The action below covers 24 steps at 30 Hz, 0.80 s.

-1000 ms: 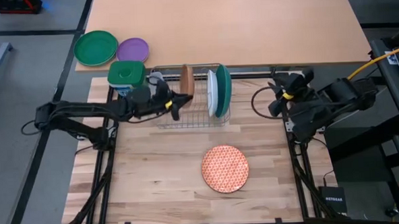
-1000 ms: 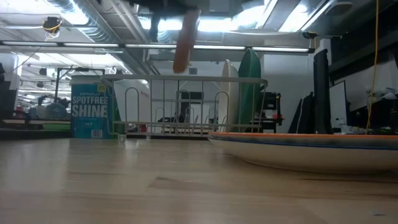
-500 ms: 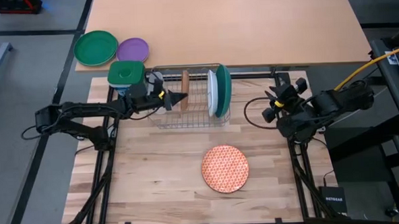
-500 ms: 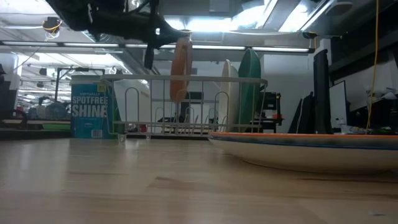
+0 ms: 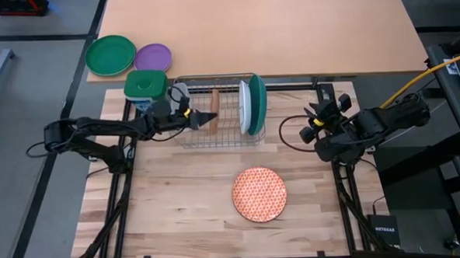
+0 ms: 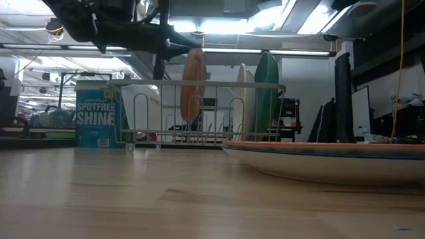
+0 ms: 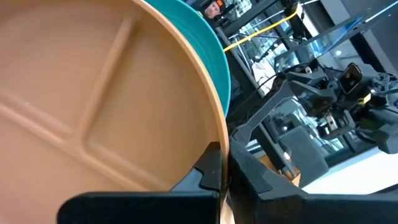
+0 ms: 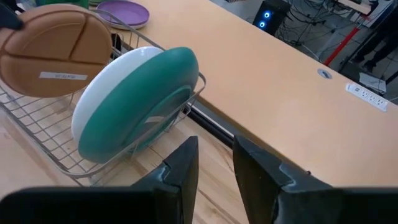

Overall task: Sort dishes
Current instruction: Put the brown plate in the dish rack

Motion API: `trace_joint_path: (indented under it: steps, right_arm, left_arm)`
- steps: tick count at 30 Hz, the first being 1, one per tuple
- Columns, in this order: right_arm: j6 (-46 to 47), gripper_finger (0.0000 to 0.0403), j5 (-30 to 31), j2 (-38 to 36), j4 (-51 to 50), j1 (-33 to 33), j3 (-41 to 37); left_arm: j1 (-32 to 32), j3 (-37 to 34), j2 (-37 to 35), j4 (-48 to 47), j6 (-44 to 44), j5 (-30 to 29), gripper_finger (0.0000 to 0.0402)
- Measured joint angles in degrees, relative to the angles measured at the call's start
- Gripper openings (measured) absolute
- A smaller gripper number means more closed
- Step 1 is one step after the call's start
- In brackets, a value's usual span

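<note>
A brown divided plate [image 5: 214, 104] stands on edge in the wire dish rack [image 5: 219, 139], held by my left gripper [image 5: 205, 121], which is shut on it. A white plate [image 5: 245, 106] and a teal plate [image 5: 258, 103] stand on edge at the rack's right end. All three also show in the right wrist view: brown [image 8: 59, 56], white [image 8: 93, 99], teal [image 8: 146, 102]. An orange-red patterned plate [image 5: 259, 194] lies flat on the table, nearer than the rack. My right gripper [image 5: 317, 127] is open and empty, right of the rack. My left gripper pinches the brown plate's rim [image 7: 221, 134] between its two fingers [image 7: 209, 169]. It comes about level from the table's left side. The plate [image 6: 192, 83] stands upright with its lower part inside the rack; whether it rests on the wires I cannot tell.
A green-lidded box [image 5: 145, 86] labelled Spotfree Shine [image 6: 96, 119] stands left of the rack. A bright green plate [image 5: 110, 55] and a smaller purple plate [image 5: 153, 57] lie on the far table. The near half of the wooden table [image 5: 172, 217] holds only the orange-red plate.
My left gripper has gone down and a little toward the table's left edge, bringing the brown plate from tilted above the rack down into it, upright. My right gripper has shifted slightly toward the near edge and the rack.
</note>
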Motion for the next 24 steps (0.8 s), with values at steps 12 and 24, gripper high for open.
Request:
trace_joint_path:
  steps: [12, 24]
  right_arm:
    - [0.0, 0.0104, -0.3, 0.0, 1.1, 0.0, 0.0]
    - [-0.1, 0.0104, -2.4, 0.0, 1.1, 0.0, 0.0]
  left_arm:
    - [0.0, 0.1, 4.9, 3.7, -1.2, 1.3, 0.0000]
    - [0.7, 0.1, 6.0, 1.6, -8.4, -9.0, 0.0028]
